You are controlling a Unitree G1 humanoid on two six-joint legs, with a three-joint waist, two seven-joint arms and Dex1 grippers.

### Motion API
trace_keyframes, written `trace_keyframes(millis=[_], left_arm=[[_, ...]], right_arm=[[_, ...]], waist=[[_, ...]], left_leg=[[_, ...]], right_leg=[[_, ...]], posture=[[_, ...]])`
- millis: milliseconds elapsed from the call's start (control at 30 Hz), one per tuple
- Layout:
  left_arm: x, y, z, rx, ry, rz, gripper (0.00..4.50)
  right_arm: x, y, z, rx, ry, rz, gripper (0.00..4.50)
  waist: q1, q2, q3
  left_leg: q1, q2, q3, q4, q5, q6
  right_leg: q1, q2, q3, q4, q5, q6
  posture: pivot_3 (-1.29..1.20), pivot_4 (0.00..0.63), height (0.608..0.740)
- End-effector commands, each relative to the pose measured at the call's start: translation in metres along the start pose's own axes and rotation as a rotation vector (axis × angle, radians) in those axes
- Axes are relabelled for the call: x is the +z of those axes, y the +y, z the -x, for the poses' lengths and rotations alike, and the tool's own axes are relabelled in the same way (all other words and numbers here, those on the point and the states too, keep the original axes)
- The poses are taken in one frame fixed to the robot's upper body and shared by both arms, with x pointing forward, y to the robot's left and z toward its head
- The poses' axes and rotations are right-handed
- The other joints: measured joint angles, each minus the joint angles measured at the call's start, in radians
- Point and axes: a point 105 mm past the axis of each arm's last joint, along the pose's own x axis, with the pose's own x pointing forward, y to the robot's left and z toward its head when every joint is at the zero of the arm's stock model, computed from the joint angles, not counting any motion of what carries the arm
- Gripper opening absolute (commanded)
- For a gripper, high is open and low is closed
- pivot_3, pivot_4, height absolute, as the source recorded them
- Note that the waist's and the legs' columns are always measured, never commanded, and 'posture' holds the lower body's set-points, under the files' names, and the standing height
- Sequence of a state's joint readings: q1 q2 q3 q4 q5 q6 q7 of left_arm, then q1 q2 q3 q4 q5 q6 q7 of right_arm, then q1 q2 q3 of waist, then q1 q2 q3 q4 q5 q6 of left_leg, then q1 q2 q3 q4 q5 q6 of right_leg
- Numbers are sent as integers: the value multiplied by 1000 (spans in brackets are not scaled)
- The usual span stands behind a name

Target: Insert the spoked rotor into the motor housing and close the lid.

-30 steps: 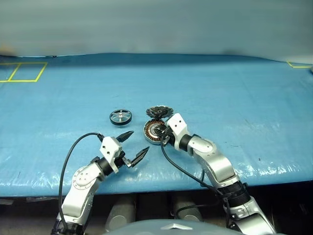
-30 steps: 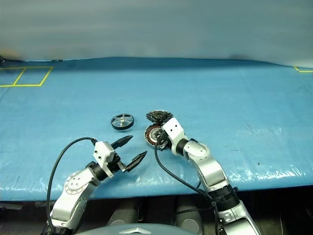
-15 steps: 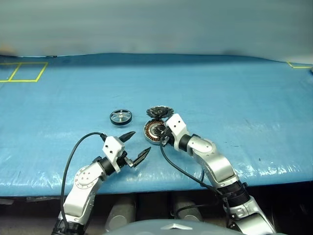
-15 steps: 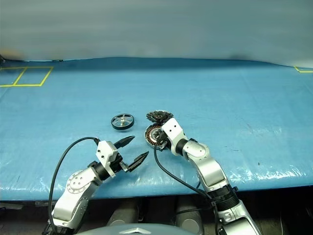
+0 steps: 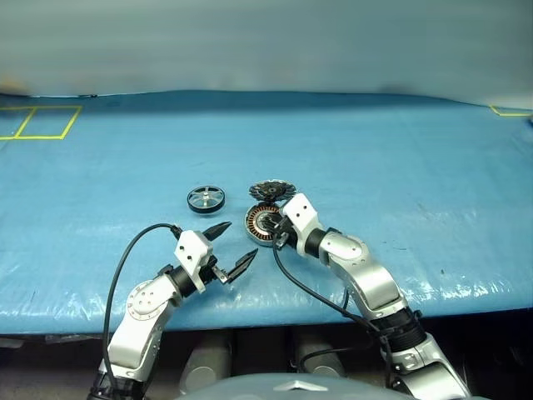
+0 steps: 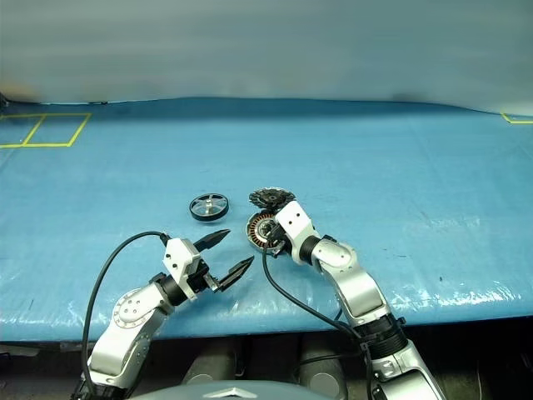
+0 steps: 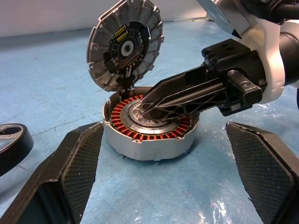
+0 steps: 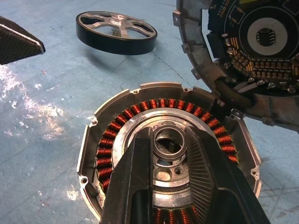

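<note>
Head views: spoked rotor (image 5: 206,199) flat on the blue tabletop (image 5: 400,167), at nine o'clock of the motor housing (image 5: 261,223), a gap between them. I judge it light, rigid and slick; I would pinch across its dark rim.

Left wrist view: left gripper (image 7: 173,177) spread wide, empty, just short of the housing. Lid (image 7: 125,44) tilted up at the housing's twelve o'clock edge, apparently joined there by a cable. Board inside it looks fragile.

Right wrist view: right gripper (image 8: 170,148) narrowed on the housing's central hub ring. Copper windings delicate, so I would avoid them.

No legible brand or writing.
</note>
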State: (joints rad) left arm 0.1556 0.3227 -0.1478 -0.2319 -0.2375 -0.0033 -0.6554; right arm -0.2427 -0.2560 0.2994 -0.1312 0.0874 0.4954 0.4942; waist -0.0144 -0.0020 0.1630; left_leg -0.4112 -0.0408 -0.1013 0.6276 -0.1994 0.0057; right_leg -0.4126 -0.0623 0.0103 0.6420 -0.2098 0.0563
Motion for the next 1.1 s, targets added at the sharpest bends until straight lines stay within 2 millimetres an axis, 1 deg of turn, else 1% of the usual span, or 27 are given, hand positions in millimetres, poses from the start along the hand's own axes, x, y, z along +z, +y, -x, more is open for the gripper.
trace_keyframes(millis=[33,300,800,867,900,933,1033,1100], left_arm=[[4,0,-1,-9,-21,-18,4500],[-5,5,4,-5,-15,-17,4500],[-13,7,3,-2,-15,-14,4500],[-13,7,3,-1,-16,-15,4500],[-13,7,3,-1,-16,-15,4500],[-13,7,3,0,-17,-16,4500],[-13,7,3,-1,-17,-15,4500],[-14,6,3,-1,-16,-14,4500]], right_arm=[[4,-3,2,-18,-19,2,660],[2,-1,2,-11,-10,5,660],[5,3,1,17,-22,27,660],[5,3,1,17,-28,19,1373],[5,4,1,20,-30,14,1555],[5,4,1,22,-30,12,1938],[3,1,1,-1,-17,6,2846],[2,-2,1,-28,-12,8,2846]], waist=[[0,0,0],[0,0,0],[0,0,0],[0,0,0],[0,0,0],[0,0,0],[0,0,0],[0,0,0]], left_leg=[[0,0,0,0,0,0],[0,0,0,0,0,0],[0,0,0,0,0,0],[0,0,0,0,0,0],[0,0,0,0,0,0],[0,0,0,0,0,0],[0,0,0,0,0,0],[0,0,0,0,0,0]], right_leg=[[0,0,0,0,0,0],[0,0,0,0,0,0],[0,0,0,0,0,0],[0,0,0,0,0,0],[0,0,0,0,0,0],[0,0,0,0,0,0],[0,0,0,0,0,0],[0,0,0,0,0,0]], posture=[[0,150,740],[0,150,740],[0,150,740],[0,150,740],[0,150,740],[0,150,740],[0,150,740],[0,150,740]])
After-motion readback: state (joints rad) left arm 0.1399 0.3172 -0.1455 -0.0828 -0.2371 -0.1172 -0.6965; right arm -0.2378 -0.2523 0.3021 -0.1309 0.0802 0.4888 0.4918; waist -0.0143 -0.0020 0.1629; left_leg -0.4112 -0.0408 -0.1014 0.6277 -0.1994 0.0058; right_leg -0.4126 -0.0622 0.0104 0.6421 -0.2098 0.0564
